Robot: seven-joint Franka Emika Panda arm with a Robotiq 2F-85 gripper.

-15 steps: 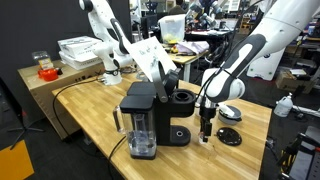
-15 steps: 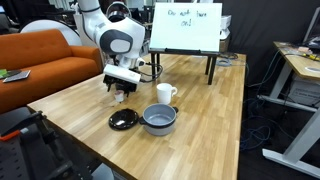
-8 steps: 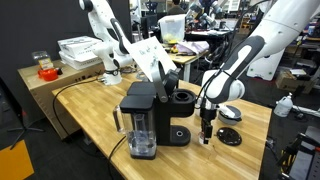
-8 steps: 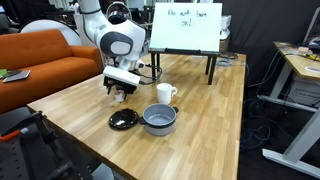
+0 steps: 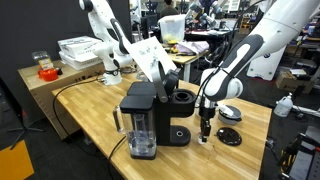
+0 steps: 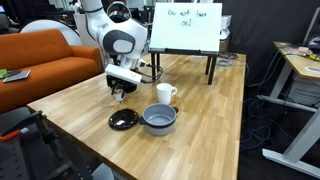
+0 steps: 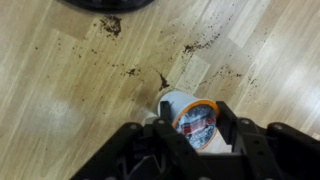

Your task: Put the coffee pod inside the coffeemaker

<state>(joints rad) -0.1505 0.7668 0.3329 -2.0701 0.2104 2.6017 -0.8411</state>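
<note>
Wrist view: wooden table (image 7: 70,90), speckled with dark crumbs. In an exterior view I see the coffeemaker (image 5: 150,118) standing near my gripper (image 5: 205,136). Jaws clamped on the coffee pod (image 7: 188,115), low at the tabletop.

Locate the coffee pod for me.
The coffee pod sits on the table inside the gripper in the wrist view; in an exterior view that spot lies between coffeemaker and black disc.
</note>
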